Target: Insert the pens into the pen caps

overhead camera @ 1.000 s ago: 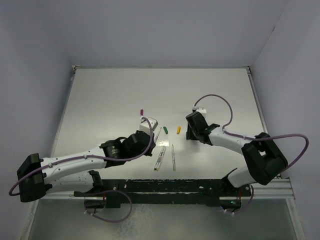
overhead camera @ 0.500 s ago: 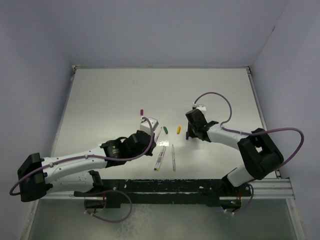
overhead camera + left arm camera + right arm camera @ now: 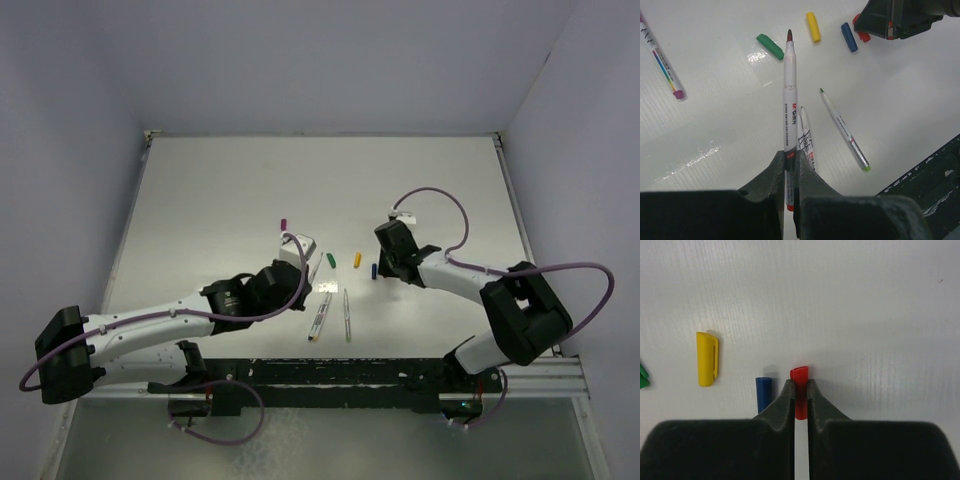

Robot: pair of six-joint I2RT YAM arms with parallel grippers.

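Note:
My left gripper (image 3: 790, 159) is shut on a white pen (image 3: 790, 90) with red markings, its dark red tip pointing at the caps. It also shows in the top view (image 3: 303, 281). My right gripper (image 3: 799, 386) is shut on the red cap (image 3: 799, 375), low over the table, and shows in the top view (image 3: 381, 266). The blue cap (image 3: 763, 391) lies just left of it, then the yellow cap (image 3: 706, 359) and the green cap (image 3: 770, 46). A green-ended pen (image 3: 844, 127) and another pen (image 3: 808, 141) lie under my left gripper.
A pen with a purple end (image 3: 664, 65) lies off to the left; the purple end shows in the top view (image 3: 283, 224). The loose pens (image 3: 321, 315) lie near the table's front edge, close to the black rail (image 3: 400, 372). White walls enclose the table.
My right gripper has shifted slightly, and the blue cap now shows beside it in the top view. My left arm with its pen has hardly moved.

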